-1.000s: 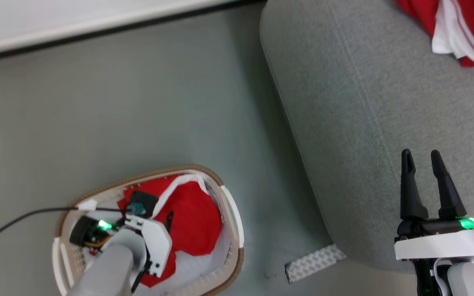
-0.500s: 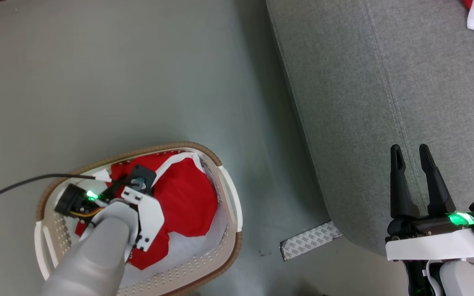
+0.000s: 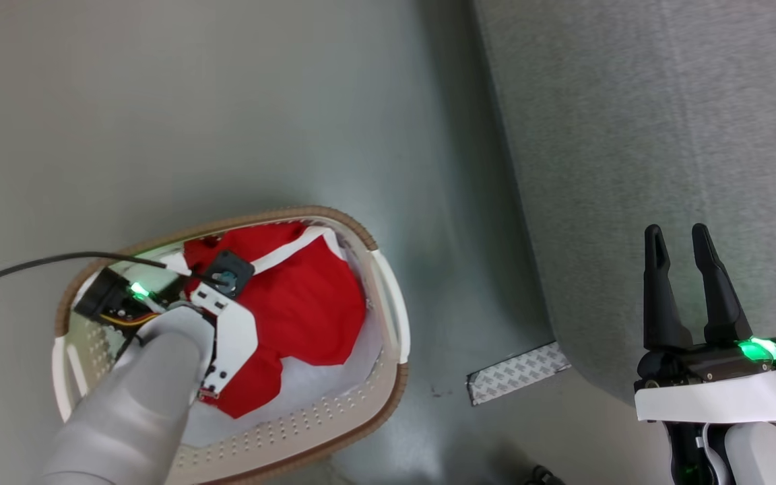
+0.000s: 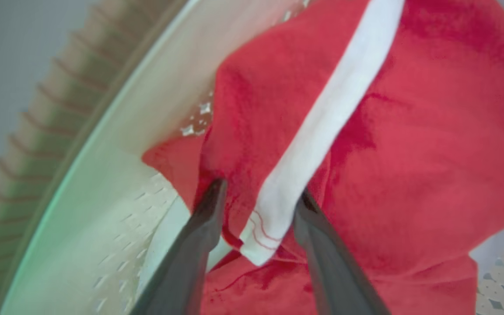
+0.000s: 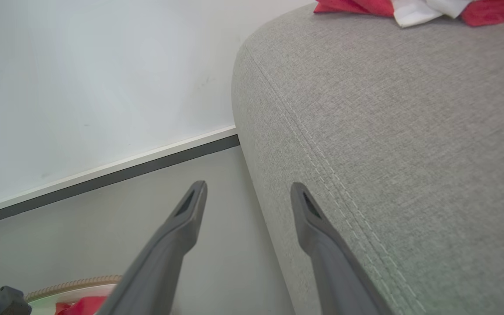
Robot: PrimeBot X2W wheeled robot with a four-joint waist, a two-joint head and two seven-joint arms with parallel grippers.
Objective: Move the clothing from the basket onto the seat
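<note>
The basket [image 3: 380, 377] stands on the floor at the lower left, with red clothing [image 3: 307, 303] with white trim lying in it. My left gripper [image 4: 260, 188] reaches down into the basket. Its jaws are open and straddle a fold of the red clothing [image 4: 409, 131] with a white band, at the basket's wall [image 4: 116, 144]. The fingertips press into the cloth. My right gripper [image 3: 677, 232] hovers open and empty over the front edge of the grey seat [image 3: 630, 135]. More red and white clothing [image 5: 348, 5] lies at the far end of the seat [image 5: 387, 109].
A patterned strip of tape [image 3: 519, 374] lies on the grey floor by the seat's corner. A black cable [image 3: 38, 263] runs from my left wrist out to the left. A white wall with a dark skirting line [image 5: 103, 177] stands behind the seat.
The head camera has tilted, so the whole picture has shifted. My left arm has sunk deeper into the basket and its jaws have narrowed a little round the red cloth. The right gripper stays open.
</note>
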